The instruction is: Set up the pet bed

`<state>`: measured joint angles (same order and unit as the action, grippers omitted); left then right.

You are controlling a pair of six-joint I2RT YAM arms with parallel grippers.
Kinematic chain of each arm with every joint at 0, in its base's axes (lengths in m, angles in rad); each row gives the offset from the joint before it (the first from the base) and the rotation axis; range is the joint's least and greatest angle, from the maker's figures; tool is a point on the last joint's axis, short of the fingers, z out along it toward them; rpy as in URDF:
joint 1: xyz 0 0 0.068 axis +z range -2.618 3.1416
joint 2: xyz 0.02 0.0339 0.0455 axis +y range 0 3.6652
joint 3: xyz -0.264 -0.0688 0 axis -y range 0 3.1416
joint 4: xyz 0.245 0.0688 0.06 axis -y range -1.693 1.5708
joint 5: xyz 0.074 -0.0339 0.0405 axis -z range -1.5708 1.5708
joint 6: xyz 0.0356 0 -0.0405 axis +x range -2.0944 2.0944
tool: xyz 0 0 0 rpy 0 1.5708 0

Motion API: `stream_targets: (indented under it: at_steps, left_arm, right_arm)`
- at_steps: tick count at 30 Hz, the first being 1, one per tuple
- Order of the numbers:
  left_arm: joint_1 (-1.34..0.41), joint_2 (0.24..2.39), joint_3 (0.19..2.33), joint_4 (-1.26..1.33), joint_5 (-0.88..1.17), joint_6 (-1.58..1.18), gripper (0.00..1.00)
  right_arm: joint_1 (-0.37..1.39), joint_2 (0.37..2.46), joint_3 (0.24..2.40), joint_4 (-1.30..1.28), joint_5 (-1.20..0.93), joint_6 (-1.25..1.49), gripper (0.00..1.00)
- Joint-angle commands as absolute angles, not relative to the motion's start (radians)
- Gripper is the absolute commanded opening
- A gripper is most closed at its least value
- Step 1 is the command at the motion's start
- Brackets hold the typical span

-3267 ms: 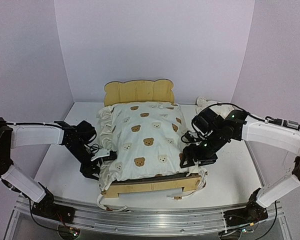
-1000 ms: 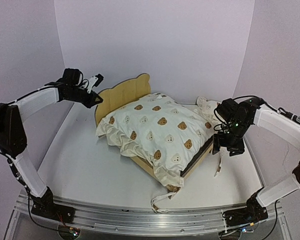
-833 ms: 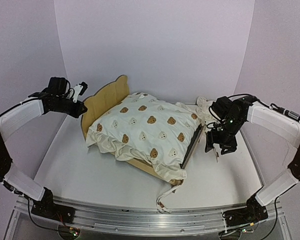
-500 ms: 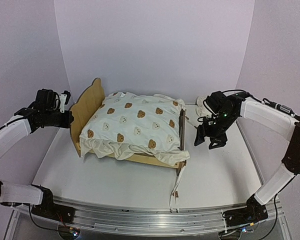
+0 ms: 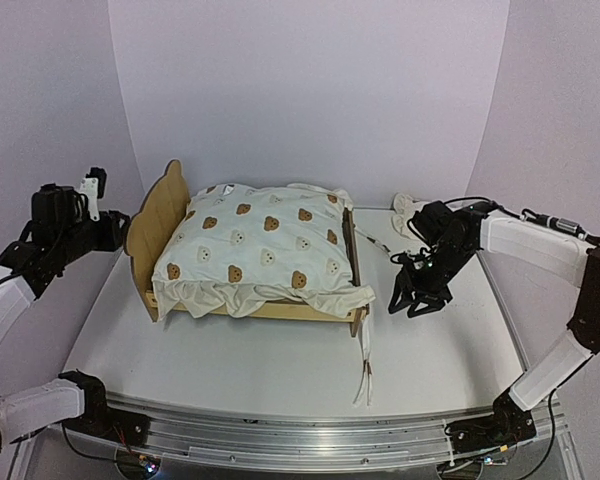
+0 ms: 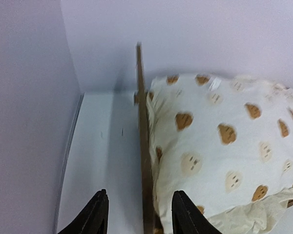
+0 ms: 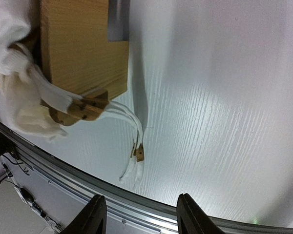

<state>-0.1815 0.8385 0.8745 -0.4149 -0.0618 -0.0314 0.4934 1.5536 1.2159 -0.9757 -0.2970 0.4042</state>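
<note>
The pet bed [image 5: 165,215] is a light plywood frame with its bear-ear headboard at the left and its footboard [image 5: 352,262] at the right. The cream bear-print cushion [image 5: 260,250] lies on it, its tie strings [image 5: 364,355] trailing off the near right corner. My left gripper [image 5: 92,190] is open and empty, just left of the headboard; in the left wrist view [image 6: 139,214] the headboard edge [image 6: 143,161] stands between its fingers. My right gripper [image 5: 412,300] is open and empty, above the table right of the footboard. The right wrist view shows the footboard corner [image 7: 83,53] and strings [image 7: 136,158].
The small ruffled bear-print pillow [image 5: 408,208] lies at the back right, behind my right arm. Lilac walls close in at the left, back and right. A metal rail [image 5: 300,440] runs along the near table edge.
The bed with the cushion has swung from facing the back wall to lying sideways, headboard now at the left. My left gripper has moved left and up; my right gripper has come off the footboard.
</note>
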Motion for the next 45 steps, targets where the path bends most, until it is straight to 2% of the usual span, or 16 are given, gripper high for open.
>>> stream_targets:
  at_steps: [1, 6, 10, 13, 16, 25, 31, 34, 37, 41, 43, 44, 45]
  left_arm:
    - [-0.178, 0.760, 0.913, -0.084, 0.152, 0.190, 0.46]
    - [-0.249, 0.893, 0.987, -0.175, 0.373, 0.239, 0.48]
    - [-0.566, 1.101, 1.059, -0.307, 0.220, 0.414, 0.59]
    - [-0.708, 1.257, 1.106, -0.316, 0.252, 0.509, 0.67]
    - [-0.788, 1.415, 1.174, -0.287, 0.297, 0.572, 0.70]
    - [-0.921, 1.826, 1.418, -0.233, 0.342, 0.692, 0.72]
    - [-0.939, 1.948, 1.481, -0.212, 0.349, 0.730, 0.69]
    - [-0.943, 1.975, 1.482, -0.203, 0.349, 0.728, 0.62]
    - [-0.943, 1.994, 1.488, -0.194, 0.345, 0.722, 0.49]
    - [-0.943, 2.008, 1.499, -0.194, 0.339, 0.704, 0.23]
    - [-0.943, 2.004, 1.507, -0.199, 0.329, 0.685, 0.06]
    - [-0.943, 2.000, 1.512, -0.203, 0.323, 0.674, 0.01]
    - [-0.942, 1.994, 1.520, -0.214, 0.318, 0.661, 0.00]
  right_arm:
    - [0.518, 1.498, 1.052, -0.760, -0.381, 0.460, 0.46]
    - [0.618, 1.429, 0.847, -0.473, -0.258, 0.517, 0.44]
    - [0.706, 1.415, 0.764, -0.414, -0.147, 0.577, 0.42]
    - [0.769, 1.415, 0.724, -0.390, -0.093, 0.632, 0.42]
    - [0.817, 1.408, 0.678, -0.371, -0.024, 0.694, 0.43]
    - [0.915, 1.474, 0.622, -0.265, 0.056, 0.815, 0.47]
    - [0.972, 1.497, 0.638, -0.261, 0.108, 0.849, 0.46]
    - [0.976, 1.494, 0.620, -0.265, 0.149, 0.873, 0.37]
    - [0.976, 1.500, 0.607, -0.278, 0.173, 0.880, 0.21]
    - [0.976, 1.512, 0.609, -0.289, 0.166, 0.866, 0.05]
    - [0.976, 1.514, 0.613, -0.296, 0.169, 0.860, 0.00]
    - [0.976, 1.513, 0.615, -0.297, 0.172, 0.858, 0.00]
    - [0.976, 1.510, 0.620, -0.302, 0.175, 0.852, 0.00]
